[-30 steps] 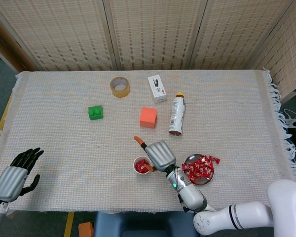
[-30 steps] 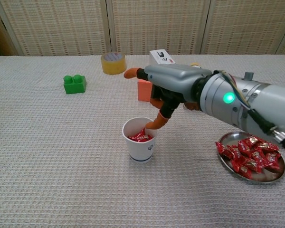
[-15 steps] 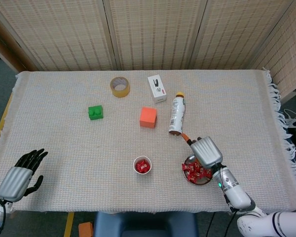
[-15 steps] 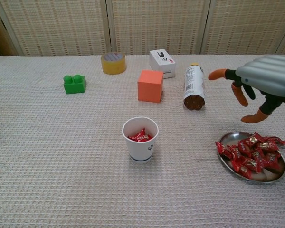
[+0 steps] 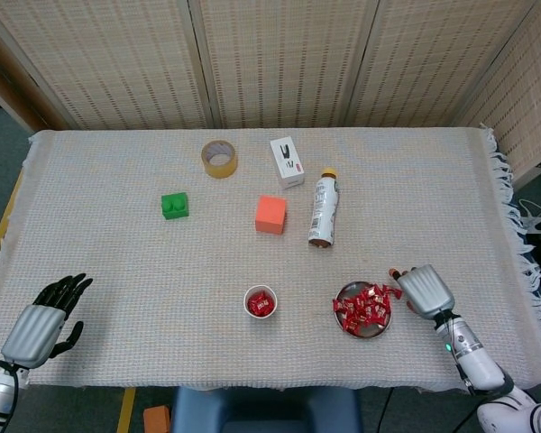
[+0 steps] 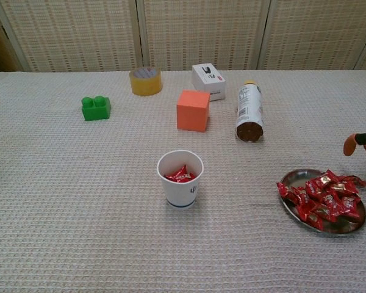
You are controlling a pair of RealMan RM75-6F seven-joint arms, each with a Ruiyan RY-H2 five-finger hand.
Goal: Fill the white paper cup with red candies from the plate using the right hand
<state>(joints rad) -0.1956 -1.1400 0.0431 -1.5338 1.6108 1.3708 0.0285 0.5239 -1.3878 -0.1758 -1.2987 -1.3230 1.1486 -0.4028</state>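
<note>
Lab test table (image 5: pixel 117 262), woven screens (image 5: pixel 279 59)

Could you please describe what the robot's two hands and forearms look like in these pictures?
The right hand has a ribbed silver-grey back and dark fingers with orange tips. Behind it, a silver-grey wrist section carries a small green light, joining a white arm segment. The left hand has the same ribbed silver-grey back, but its fingers are all black. Dark cables show at the right wrist, but no printed markings can be made out.

White paper cup (image 6: pixel 180 178) upright, a few red candies (image 6: pixel 181 174) inside; metal plate (image 6: pixel 291 180) to its right, heaped with wrapped candies
</note>
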